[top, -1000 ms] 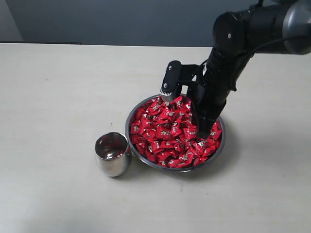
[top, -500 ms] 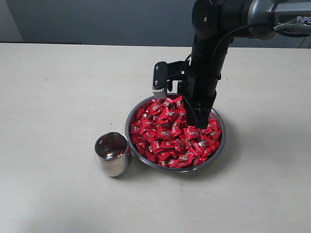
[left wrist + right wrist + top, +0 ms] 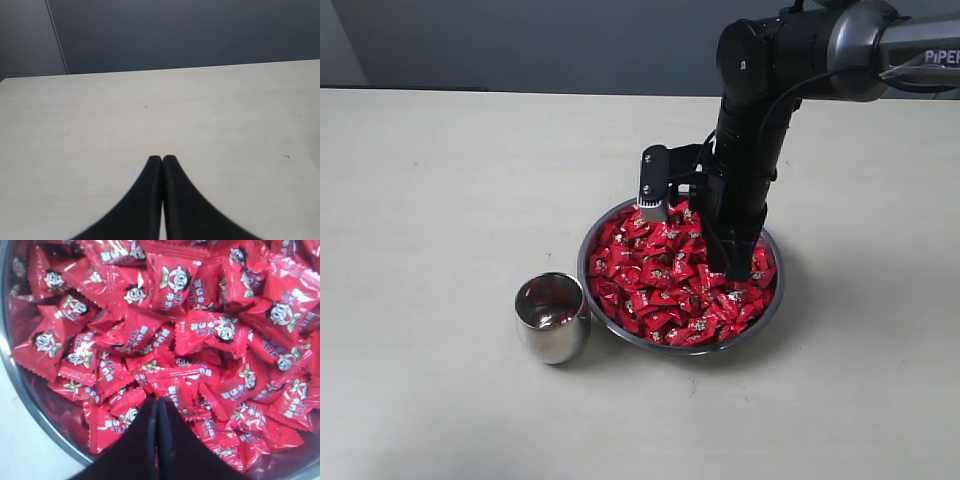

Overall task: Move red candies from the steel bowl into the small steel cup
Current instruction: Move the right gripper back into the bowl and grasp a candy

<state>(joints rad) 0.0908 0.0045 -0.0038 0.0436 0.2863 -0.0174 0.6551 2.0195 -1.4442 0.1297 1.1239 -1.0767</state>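
Red candies [image 3: 670, 285] lay heaped in the steel bowl [image 3: 582, 262], which sat on the pale table [image 3: 440, 180] a little right of the middle in the exterior view. Up close, each shiny wrapper carried a small cartoon face in white and black, and the pieces overlapped at every angle.

The small steel cup [image 3: 552, 318] stood upright just beside the bowl's rim, on its left side and a little nearer the camera.

The right gripper [image 3: 738, 272] pointed down into the bowl from the black right arm [image 3: 760, 120], its tips at the surface of the pile on the bowl's right side. Its two fingers were pressed flat together with only a thin seam between them. They met against the wrappers, and no candy showed clamped in the seam, though from that angle a pinched wrapper edge could not be ruled out.

The left gripper [image 3: 162, 159] appeared only in its own wrist view. Its fingers were likewise closed against each other, holding nothing, above bare tabletop with a dark wall beyond.
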